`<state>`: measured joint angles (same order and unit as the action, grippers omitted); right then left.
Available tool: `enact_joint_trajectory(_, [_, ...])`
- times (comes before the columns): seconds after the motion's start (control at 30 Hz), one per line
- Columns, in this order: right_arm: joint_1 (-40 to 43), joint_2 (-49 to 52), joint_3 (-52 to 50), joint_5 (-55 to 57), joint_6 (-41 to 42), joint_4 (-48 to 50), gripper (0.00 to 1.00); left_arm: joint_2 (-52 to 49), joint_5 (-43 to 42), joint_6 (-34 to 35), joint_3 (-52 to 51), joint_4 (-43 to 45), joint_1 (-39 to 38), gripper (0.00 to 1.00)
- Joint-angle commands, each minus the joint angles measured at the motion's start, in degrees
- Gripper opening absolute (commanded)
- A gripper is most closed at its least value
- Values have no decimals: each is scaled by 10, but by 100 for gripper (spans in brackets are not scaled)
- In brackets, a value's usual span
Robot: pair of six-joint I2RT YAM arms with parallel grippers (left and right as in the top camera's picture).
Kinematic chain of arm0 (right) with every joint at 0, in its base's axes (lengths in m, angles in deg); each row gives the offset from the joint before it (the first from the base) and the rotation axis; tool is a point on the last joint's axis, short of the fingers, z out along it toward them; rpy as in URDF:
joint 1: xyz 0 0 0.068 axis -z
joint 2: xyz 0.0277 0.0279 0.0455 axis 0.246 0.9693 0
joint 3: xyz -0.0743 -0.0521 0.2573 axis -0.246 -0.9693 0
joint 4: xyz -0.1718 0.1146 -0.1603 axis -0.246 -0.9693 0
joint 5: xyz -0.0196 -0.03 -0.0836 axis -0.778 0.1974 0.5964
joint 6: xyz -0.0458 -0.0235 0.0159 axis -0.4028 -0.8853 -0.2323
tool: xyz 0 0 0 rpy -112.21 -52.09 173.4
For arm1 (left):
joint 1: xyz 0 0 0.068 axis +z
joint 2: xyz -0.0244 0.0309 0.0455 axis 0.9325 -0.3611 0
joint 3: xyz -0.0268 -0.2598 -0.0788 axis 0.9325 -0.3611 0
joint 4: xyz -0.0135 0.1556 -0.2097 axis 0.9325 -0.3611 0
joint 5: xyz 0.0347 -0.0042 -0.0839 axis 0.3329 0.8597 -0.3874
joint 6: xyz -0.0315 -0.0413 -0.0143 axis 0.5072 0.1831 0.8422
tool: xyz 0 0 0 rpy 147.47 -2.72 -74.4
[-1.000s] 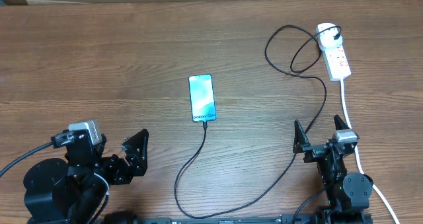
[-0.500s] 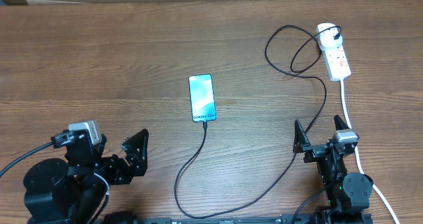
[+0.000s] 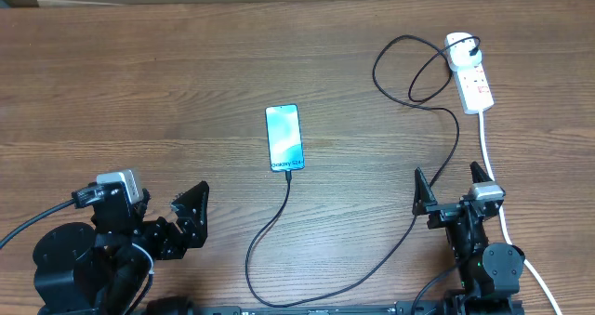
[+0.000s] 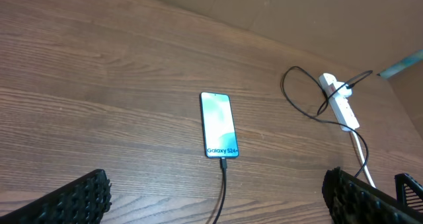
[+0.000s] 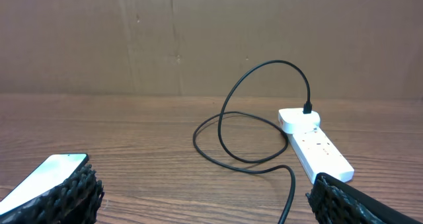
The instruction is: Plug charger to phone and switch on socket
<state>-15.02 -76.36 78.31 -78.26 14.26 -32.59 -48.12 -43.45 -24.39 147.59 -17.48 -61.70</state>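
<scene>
The phone [image 3: 284,137] lies flat mid-table with its light-blue screen up, also visible in the left wrist view [image 4: 219,124] and at the lower left of the right wrist view [image 5: 46,174]. The charger [image 3: 409,231], a thin black cable, has its tip [image 4: 223,163] set against the phone's near end. From there it loops along the front edge and up to a black plug [image 5: 307,108] in the far end of the white socket [image 3: 471,73]. My left gripper [image 3: 189,206] is open at the front left. My right gripper [image 3: 447,180] is open at the front right, below the socket. Neither touches anything.
The socket's thick white cord [image 3: 493,180] runs down past my right gripper to the front edge. A cardboard wall [image 5: 211,32] closes the far side of the wooden table [image 3: 139,92]. The cable's loop [image 3: 414,69] lies left of the socket.
</scene>
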Motion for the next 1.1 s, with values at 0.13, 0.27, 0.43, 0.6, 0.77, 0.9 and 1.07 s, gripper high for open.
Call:
enact_joint_trajectory(0.13, [2, -5, -6, 5, 4, 3, 100, 1, 5, 2, 0, -42, 0, 100])
enact_joint_trajectory(0.27, [2, -5, -6, 5, 4, 3, 100, 1, 21, 2, 0, -53, 0, 99])
enact_joint_trajectory(0.43, [2, -5, -6, 5, 4, 3, 100, 3, 20, -11, -1, -77, 0, 100])
enact_joint_trajectory(0.6, [2, -5, -6, 5, 4, 3, 100, 10, 18, -32, -2, -80, 0, 100])
enact_joint_trajectory(0.77, [2, -5, -6, 5, 4, 3, 100, 32, -1, -34, -3, -80, 0, 100])
enact_joint_trajectory(0.9, [2, -5, -6, 5, 4, 3, 100, 67, -1, -74, -24, -74, 0, 100])
enact_joint_trajectory(1.07, [2, -5, -6, 5, 4, 3, 100, 111, -17, -116, -80, -26, 0, 100])
